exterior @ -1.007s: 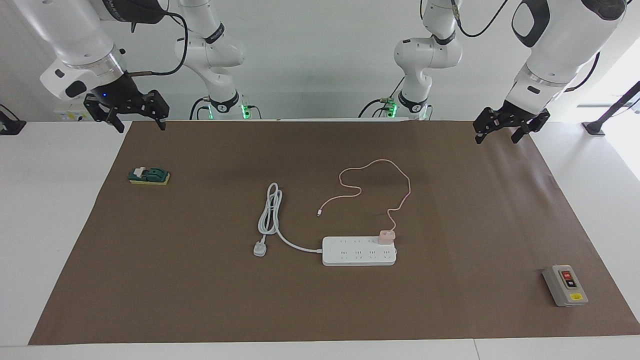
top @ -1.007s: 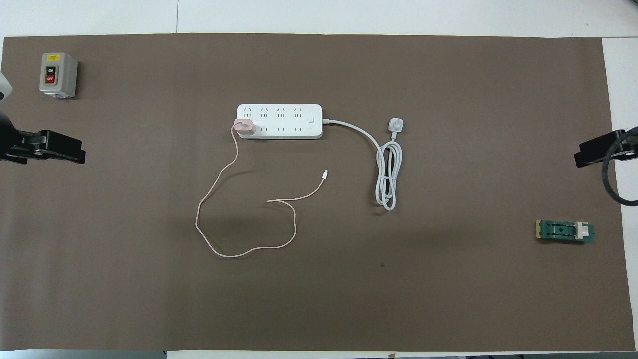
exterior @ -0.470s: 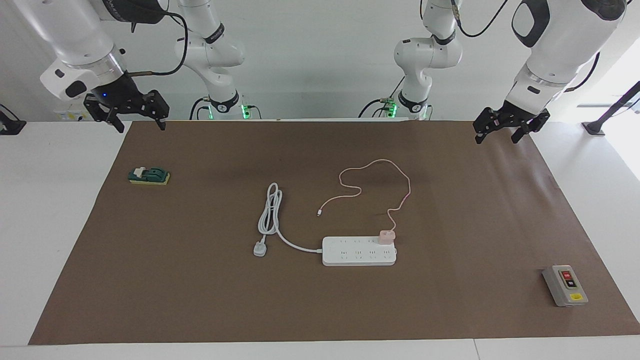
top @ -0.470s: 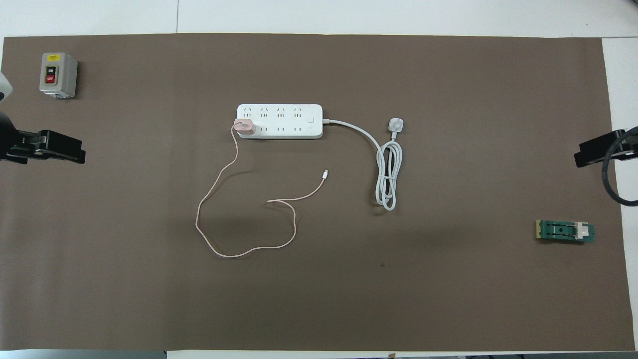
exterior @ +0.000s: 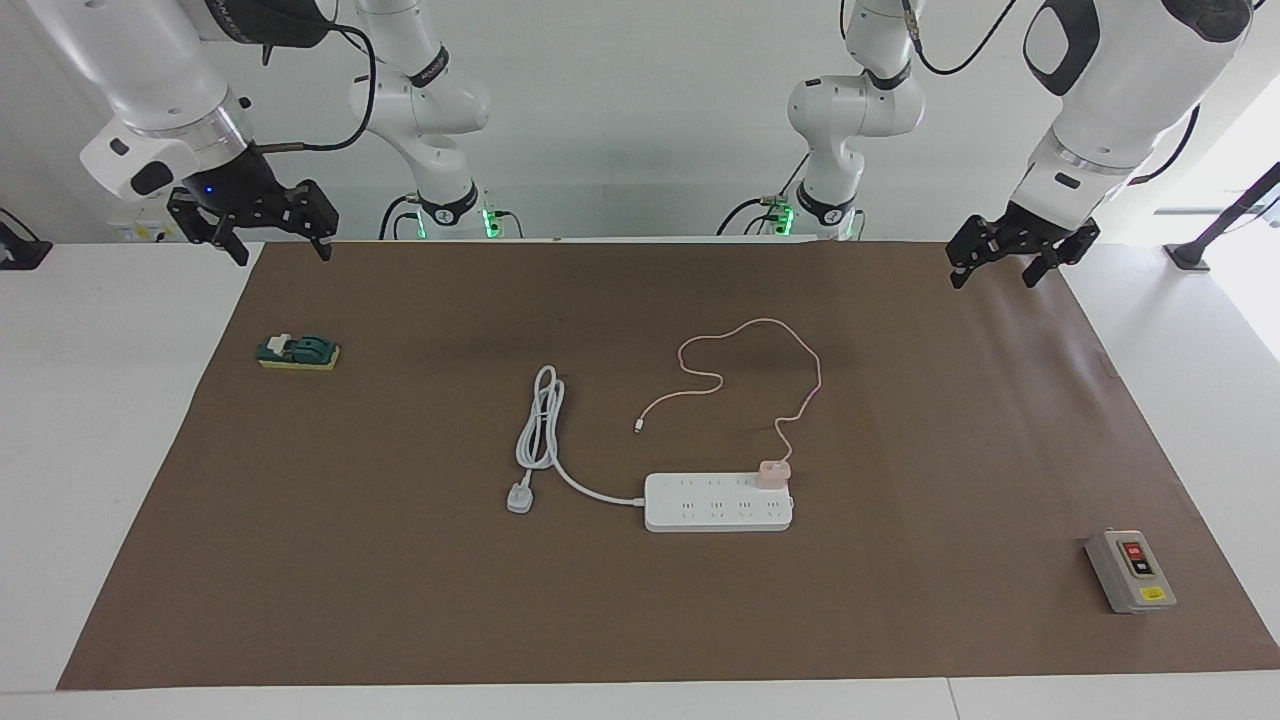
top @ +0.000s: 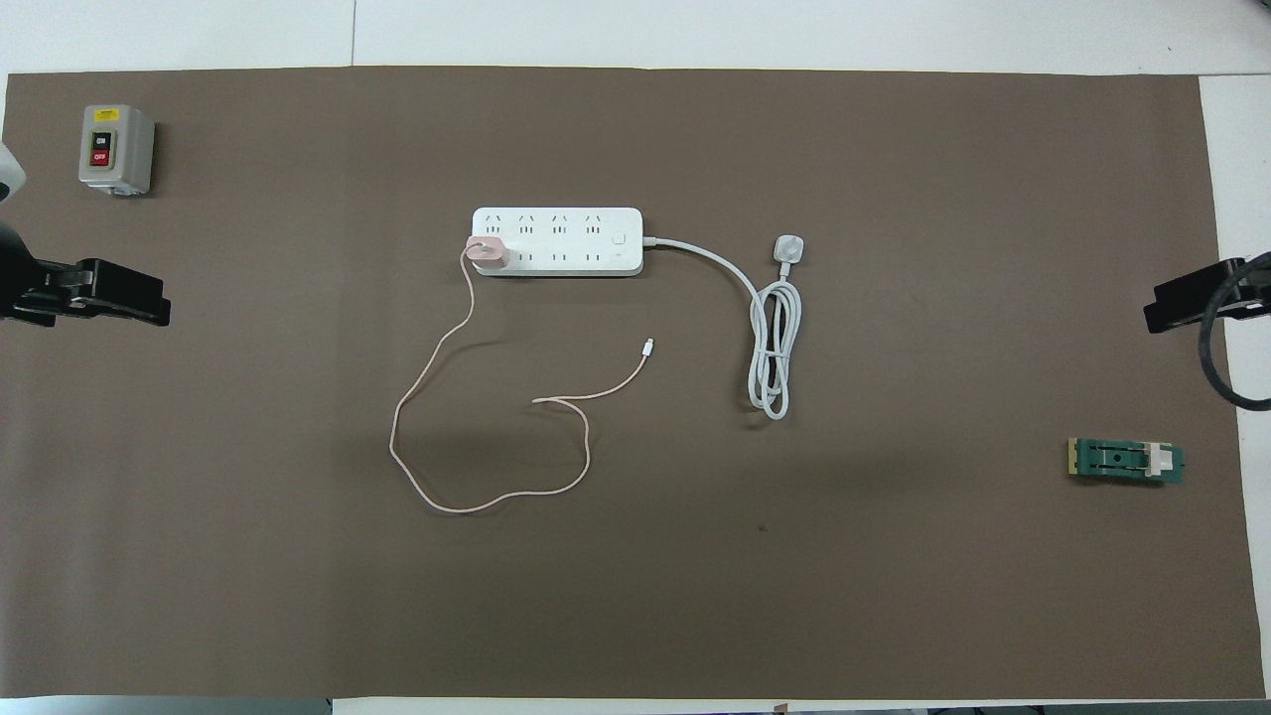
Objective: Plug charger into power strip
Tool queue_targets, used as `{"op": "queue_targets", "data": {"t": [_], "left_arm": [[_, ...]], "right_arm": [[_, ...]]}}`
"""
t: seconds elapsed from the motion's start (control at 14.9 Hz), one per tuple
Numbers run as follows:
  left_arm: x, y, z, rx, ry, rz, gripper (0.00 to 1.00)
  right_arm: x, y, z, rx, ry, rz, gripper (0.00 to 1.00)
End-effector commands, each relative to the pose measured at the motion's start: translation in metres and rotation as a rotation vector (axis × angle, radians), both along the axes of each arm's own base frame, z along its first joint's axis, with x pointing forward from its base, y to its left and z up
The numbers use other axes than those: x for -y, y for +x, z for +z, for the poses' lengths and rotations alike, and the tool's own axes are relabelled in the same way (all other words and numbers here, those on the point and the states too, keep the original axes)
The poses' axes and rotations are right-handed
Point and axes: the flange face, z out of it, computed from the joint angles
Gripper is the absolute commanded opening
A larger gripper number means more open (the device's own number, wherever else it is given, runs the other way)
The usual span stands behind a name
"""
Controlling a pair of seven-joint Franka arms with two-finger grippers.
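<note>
Jaws of both grippers open, empty; charger (exterior: 773, 473) seated in pwr strip (exterior: 700, 515).

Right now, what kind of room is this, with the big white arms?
Probably a robot lab or test bench. Two white arms stand at a table covered by a brown mat, with a power strip, a charger and a grey switch box laid out for practice.

Bright, even light; sharp focus, faint shadows.
</note>
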Motion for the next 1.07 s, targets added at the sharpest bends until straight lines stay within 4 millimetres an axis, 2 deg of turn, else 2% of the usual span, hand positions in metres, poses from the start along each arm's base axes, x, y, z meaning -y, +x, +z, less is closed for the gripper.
{"op": "queue_targets", "data": {"t": [0.0,1.01], "left_arm": [[-0.0006,0.0010,0.0022,0.006,0.005,-0.012,1.00],[0.0044,0.0001,0.0036,0.007,-0.003,-0.030,1.00]], "right_arm": [[-0.0003,-0.0078,0.0010,-0.005,0.017,-0.018,1.00],[-0.0003,-0.0078,0.0010,-0.005,0.017,-0.017,1.00]]}}
